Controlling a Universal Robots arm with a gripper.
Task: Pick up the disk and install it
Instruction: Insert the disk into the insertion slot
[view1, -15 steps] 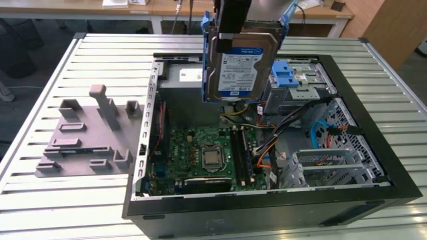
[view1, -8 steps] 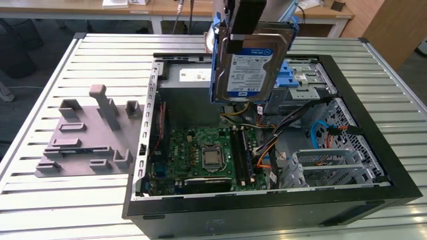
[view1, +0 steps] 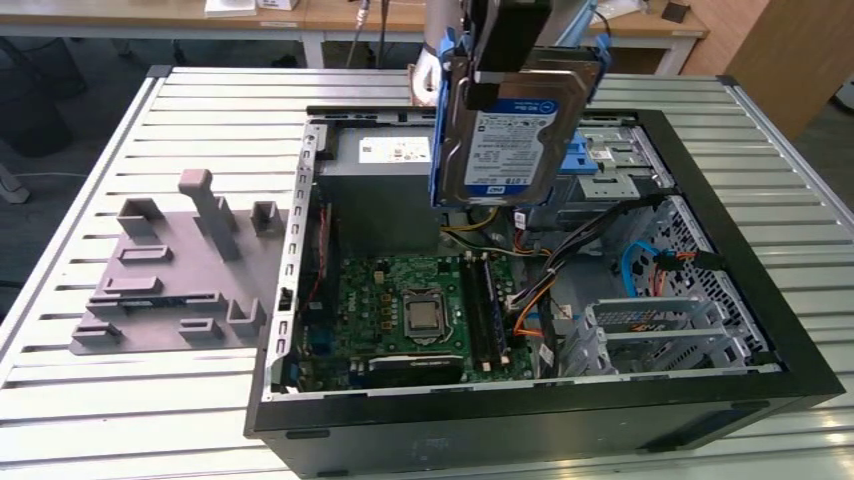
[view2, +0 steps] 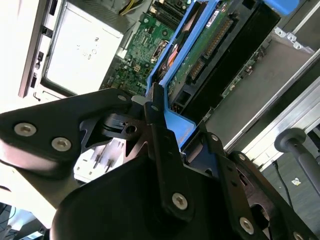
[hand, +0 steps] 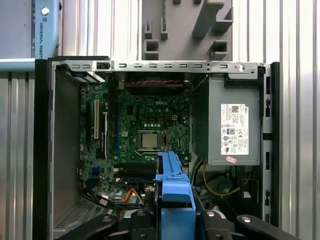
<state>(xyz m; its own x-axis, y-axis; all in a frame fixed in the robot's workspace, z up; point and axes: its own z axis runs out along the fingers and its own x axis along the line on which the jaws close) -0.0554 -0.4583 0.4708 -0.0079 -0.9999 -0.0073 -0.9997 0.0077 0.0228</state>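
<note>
My gripper (view1: 511, 68) is shut on the top edge of the disk (view1: 514, 135) and holds it upright in the air. The disk is a silver drive with a blue-and-white label in a blue plastic carrier. It hangs above the rear middle of the open computer case (view1: 747, 400), at the exterior view's right of the grey power supply (view1: 380, 150). In the second wrist view the disk (view2: 200, 55) shows its green circuit board side, with the black fingers (view2: 160, 145) clamped on the blue carrier. In the first wrist view the carrier's blue edge (hand: 172, 182) sticks out over the motherboard (hand: 150, 130).
A grey metal drive cage with a blue latch (view1: 607, 160) sits in the case at the exterior view's right of the disk. Loose cables (view1: 534, 290) run beside the motherboard (view1: 407, 310). A grey plastic fixture (view1: 174, 270) lies on the slatted table (view1: 80, 410) at the exterior view's left.
</note>
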